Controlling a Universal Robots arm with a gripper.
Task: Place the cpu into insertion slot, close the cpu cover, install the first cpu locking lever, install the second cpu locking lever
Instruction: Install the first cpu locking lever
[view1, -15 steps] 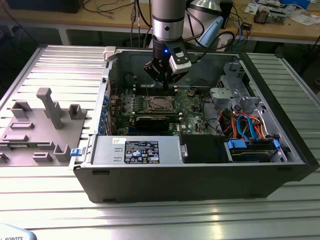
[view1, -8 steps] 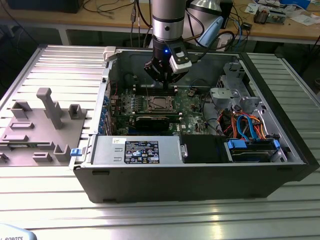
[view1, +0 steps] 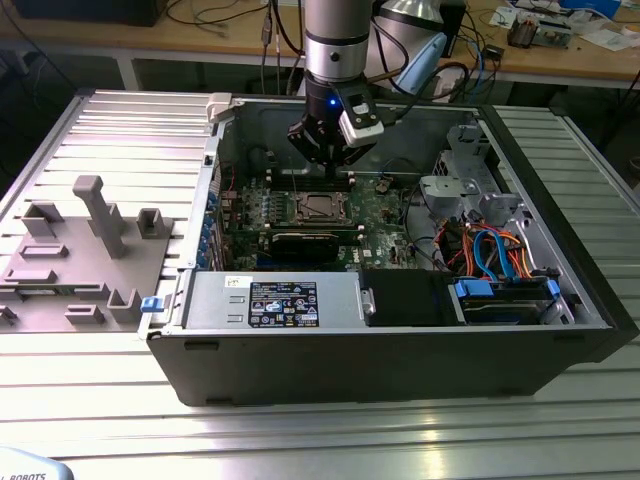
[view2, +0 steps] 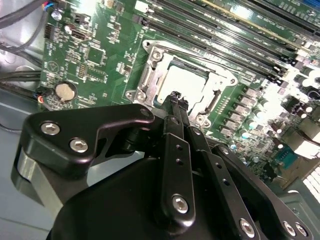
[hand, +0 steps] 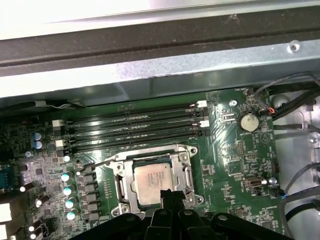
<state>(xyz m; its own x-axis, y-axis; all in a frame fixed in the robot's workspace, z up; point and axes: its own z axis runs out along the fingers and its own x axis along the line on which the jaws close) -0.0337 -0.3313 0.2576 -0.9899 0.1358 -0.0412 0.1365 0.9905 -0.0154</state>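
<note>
On the exterior view's left, a grey plastic fixture block (view1: 85, 250) with upright posts, resting on the ribbed aluminium table (view1: 330, 440). Just beside it, toward the right, the open computer case (view1: 390, 350), lying flat, with the power supply box (view1: 275, 303) along its near wall. In the middle of the case, the green motherboard (view1: 385, 215), and on it the socket with the cpu cover (view1: 318, 207) closed flat. Through the open centre of the cover, the cpu (hand: 156, 182) seen in the first wrist view, seated in the slot, pale metal face up; in the second wrist view also visible (view2: 187, 80). Beside the socket, four long black memory slots (hand: 135, 127), and further away a round coin battery (hand: 246, 121). Above the socket, the gripper (view1: 338, 172) hanging on the arm, just behind the cover in the exterior view. In the second wrist view, black fingers (view2: 178, 107) pressed together, tips narrow, nothing between them, close over the edge of the cover. On the exterior view's right, drive cage with blue and orange cables (view1: 495, 250).
</note>
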